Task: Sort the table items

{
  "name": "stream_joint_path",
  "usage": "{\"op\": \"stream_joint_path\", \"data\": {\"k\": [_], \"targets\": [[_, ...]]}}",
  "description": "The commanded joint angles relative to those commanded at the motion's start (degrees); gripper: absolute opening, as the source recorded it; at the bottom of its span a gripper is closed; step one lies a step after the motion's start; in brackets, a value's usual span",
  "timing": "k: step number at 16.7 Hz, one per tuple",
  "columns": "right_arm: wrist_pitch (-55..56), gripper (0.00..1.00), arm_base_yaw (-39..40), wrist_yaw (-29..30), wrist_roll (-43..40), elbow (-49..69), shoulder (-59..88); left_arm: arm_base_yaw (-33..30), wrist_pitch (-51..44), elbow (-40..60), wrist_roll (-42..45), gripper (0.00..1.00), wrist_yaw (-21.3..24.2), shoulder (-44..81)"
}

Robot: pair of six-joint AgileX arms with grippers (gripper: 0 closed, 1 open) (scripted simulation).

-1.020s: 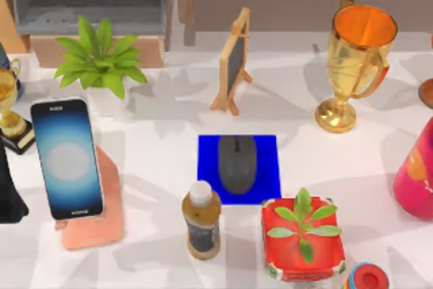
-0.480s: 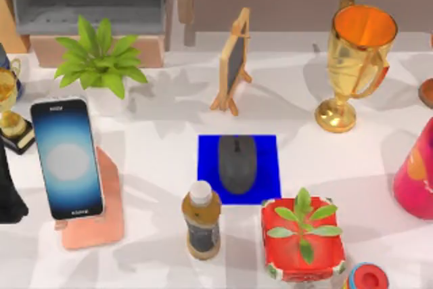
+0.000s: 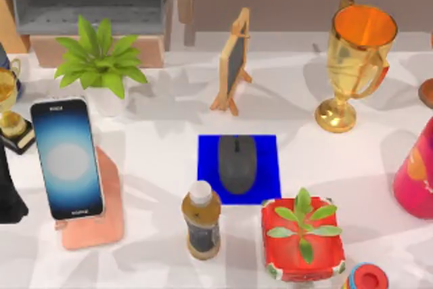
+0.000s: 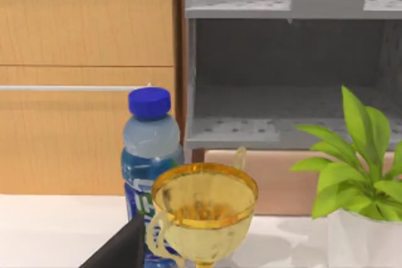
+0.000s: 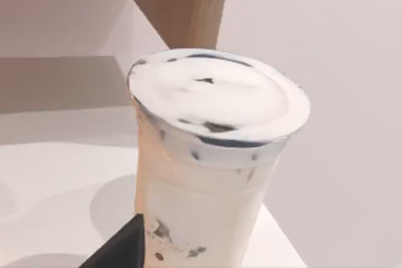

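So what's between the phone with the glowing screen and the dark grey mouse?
In the top view, nothing stands directly between the slim black-edged smartphone and the dark grey oval mouse; the white table is bare there. The brown white-capped bottle stands nearer the camera.

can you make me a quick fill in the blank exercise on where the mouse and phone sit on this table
1. The dark grey mouse lies on a ____ square mat.
2. The smartphone leans on a ____ stand at the table's left.
3. The brown bottle has a ____ cap.
4. The small chalkboard easel stands between the leafy plant and the large gold ____.

Missing words: blue; pink; white; trophy
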Motion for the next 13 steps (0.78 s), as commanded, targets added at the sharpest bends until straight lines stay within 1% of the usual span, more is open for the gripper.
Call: {"op": "stream_joint_path", "data": {"k": [4, 7, 10, 13], "targets": [[12.20, 1.00, -5.05, -10.37, -0.83, 7.27, 26.36, 0.00, 0.00, 0.00, 0.00, 1.00, 0.00, 0.00], [18.90, 1.00, -5.95, -17.60, -0.32, 13.50, 40.62, 0.00, 0.00, 0.00, 0.00, 1.00, 0.00, 0.00], [23.34, 1.00, -5.37, -22.94, 0.67, 19.29, 49.59, 0.00, 0.00, 0.00, 0.00, 1.00, 0.00, 0.00], [25.16, 1.00, -4.45, -25.47, 1.24, 22.23, 53.11, 0.00, 0.00, 0.00, 0.00, 1.00, 0.00, 0.00]]}}
